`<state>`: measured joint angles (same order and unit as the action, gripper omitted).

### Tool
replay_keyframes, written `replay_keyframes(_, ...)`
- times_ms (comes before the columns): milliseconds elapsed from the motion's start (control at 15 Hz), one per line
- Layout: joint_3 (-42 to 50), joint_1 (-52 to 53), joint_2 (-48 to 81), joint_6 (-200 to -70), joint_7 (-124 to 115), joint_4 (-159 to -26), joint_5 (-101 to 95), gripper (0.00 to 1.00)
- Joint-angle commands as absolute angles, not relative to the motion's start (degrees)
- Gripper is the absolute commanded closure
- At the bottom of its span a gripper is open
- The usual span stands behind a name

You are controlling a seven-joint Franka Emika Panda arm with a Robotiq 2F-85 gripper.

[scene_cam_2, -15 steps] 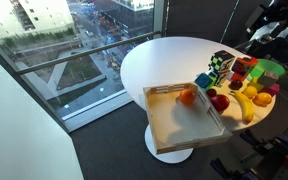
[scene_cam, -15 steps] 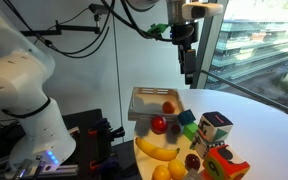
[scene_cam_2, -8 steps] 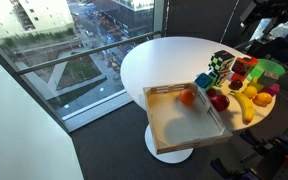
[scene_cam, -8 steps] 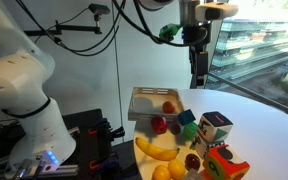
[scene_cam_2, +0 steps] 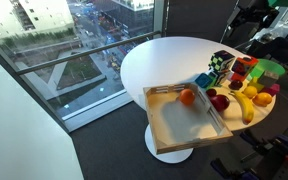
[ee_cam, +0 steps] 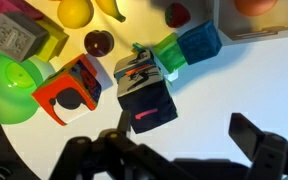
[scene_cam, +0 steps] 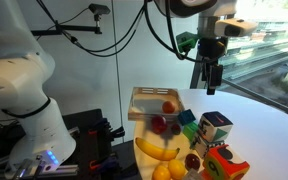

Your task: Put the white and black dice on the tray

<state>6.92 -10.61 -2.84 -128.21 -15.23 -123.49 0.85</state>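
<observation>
Spread black gripper (scene_cam: 208, 86) hovers above the white-and-black cube dice (scene_cam: 215, 127).
Jaws wide, likely to straddle it; the dice sits outside the beige-rimmed shallow tray (scene_cam: 144, 93), at its 4 o'clock.

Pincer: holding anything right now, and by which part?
Nothing held. The pincer hangs open above the white and black dice, not touching it.

Round table (scene_cam_2: 169, 60): tray (scene_cam_2: 179, 125), dice (scene_cam_2: 221, 65), apparently fruit (scene_cam_2: 246, 106).
</observation>
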Motion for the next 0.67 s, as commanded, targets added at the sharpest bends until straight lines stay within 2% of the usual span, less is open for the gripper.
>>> replay_keyframes(0,7.8,-10.2,2.4,-127.0,-13.3,-118.4,1.0,0.00)
replay_keyframes(600,8.4,-10.1,8.9,-130.7,-8.5,-116.9,0.2,0.00)
